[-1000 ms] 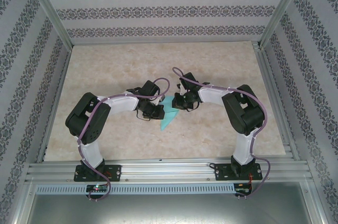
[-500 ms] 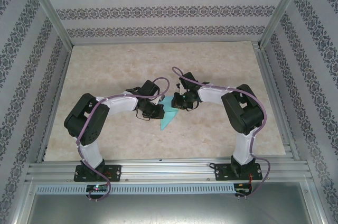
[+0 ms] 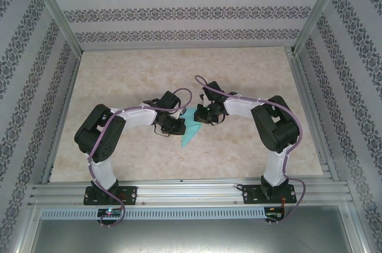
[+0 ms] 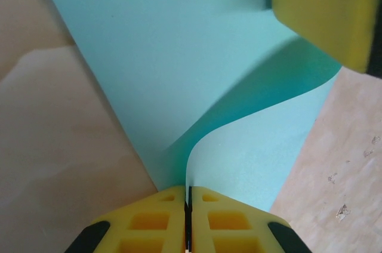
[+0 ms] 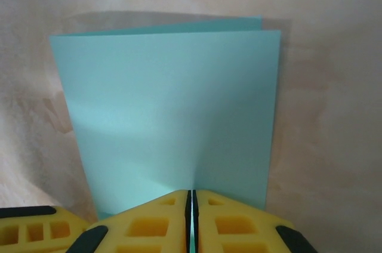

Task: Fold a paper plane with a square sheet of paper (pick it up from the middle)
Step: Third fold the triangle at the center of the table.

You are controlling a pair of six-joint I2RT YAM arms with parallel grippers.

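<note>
Thin turquoise-blue folded paper sheet (image 3: pixel 190 131) is mid-frame in top view, between the two arm tips, over the beige marbled bench (image 3: pixel 119 74). Left fingers (image 4: pixel 173 200) are closed, pinching the sheet's curled edge at bottom centre of the left wrist view. Right fingers (image 5: pixel 207 203) are closed on the sheet at bottom centre of the right wrist view.

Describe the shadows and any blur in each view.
Left wrist: the curled flap of the paper casts a dark band beneath it; the yellow finger at upper right is blurred. Right wrist: the paper throws a soft shadow on the table past its top and right edges. Top external: even light, sharp, no glare.
</note>
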